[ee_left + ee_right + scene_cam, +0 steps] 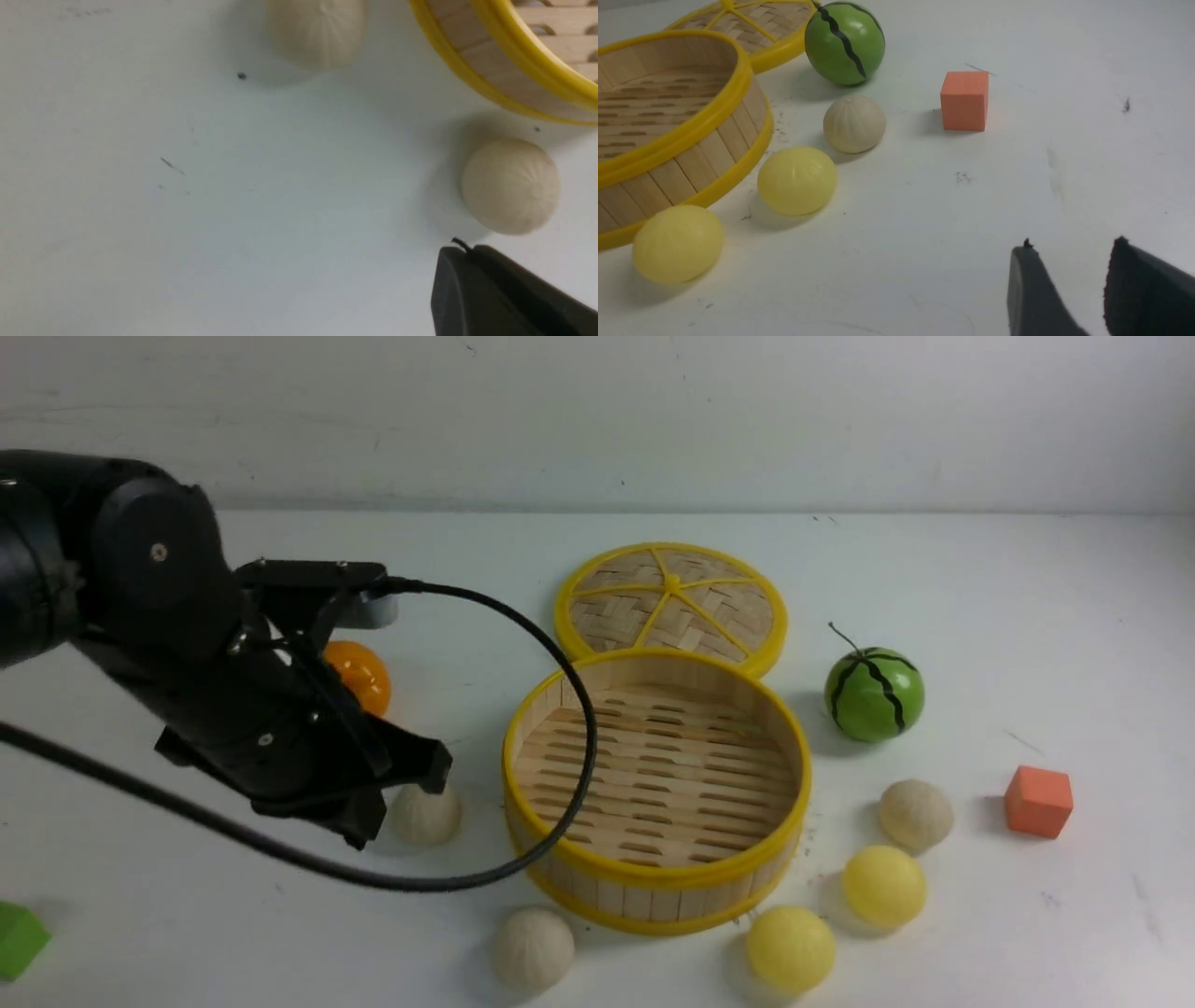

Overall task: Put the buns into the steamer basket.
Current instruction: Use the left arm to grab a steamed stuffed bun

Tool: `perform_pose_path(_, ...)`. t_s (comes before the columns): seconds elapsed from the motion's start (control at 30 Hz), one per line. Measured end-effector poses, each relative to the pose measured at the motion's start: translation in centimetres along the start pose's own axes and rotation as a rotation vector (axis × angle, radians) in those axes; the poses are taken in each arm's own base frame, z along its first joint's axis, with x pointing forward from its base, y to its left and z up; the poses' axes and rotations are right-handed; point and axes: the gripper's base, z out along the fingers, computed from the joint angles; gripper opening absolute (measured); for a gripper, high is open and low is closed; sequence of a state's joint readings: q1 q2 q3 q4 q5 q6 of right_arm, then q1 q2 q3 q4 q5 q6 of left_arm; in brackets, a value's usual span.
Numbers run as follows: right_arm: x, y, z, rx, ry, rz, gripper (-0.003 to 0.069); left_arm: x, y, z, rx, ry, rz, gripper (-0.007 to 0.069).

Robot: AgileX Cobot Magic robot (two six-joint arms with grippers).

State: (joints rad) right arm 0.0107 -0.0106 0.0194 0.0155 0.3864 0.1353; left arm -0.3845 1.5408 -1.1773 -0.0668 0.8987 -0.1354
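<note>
The steamer basket (801, 775) stands empty at the middle of the table, with five buns around it. On its left lies an off-white bun (427, 815), and my left gripper (434, 767) hangs shut above the table, holding nothing. In the left wrist view this bun (510, 185) lies at the top edge, far from the shut fingertips (467, 254). Another off-white bun (533, 947) lies front left. On the right lie an off-white bun (915, 815) and two yellow buns (884, 886) (790, 948). My right gripper (1073, 242) is open and empty, well clear of these buns.
The woven lid (670, 607) lies behind the basket. An orange fruit (359, 674) sits behind my left arm. The watermelon ball (874, 693) and an orange cube (1038, 801) are at the right, and a green block (19, 940) at the front left. A black cable (588, 737) loops over the basket's left rim.
</note>
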Motion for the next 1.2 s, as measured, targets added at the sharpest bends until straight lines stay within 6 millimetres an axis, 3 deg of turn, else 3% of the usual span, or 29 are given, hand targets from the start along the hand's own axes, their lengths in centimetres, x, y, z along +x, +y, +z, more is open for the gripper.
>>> perform_pose_path(0.33,0.0,0.0,0.0,0.0,0.0,0.0,0.0239,-3.9,-0.3,4.6,-0.027,0.057,0.027,-0.0004)
perform_pose_path(0.47,0.0,0.0,0.0,0.0,0.0,0.0,0.0239,-5.0,-0.2,6.7,-0.047,0.082,0.056,0.0066)
perform_pose_path(0.8,0.0,0.0,0.0,0.0,0.0,0.0,0.0239,-5.8,0.2,8.0,-0.09,0.05,0.097,0.0209)
perform_pose_path(0.97,0.0,0.0,0.0,0.0,0.0,0.0,0.0239,-6.1,0.1,8.3,-0.086,0.021,0.099,0.0222)
perform_pose_path(1.2,0.0,0.0,0.0,0.0,0.0,0.0,0.0239,-5.7,0.5,10.5,-0.116,0.07,0.07,0.0228)
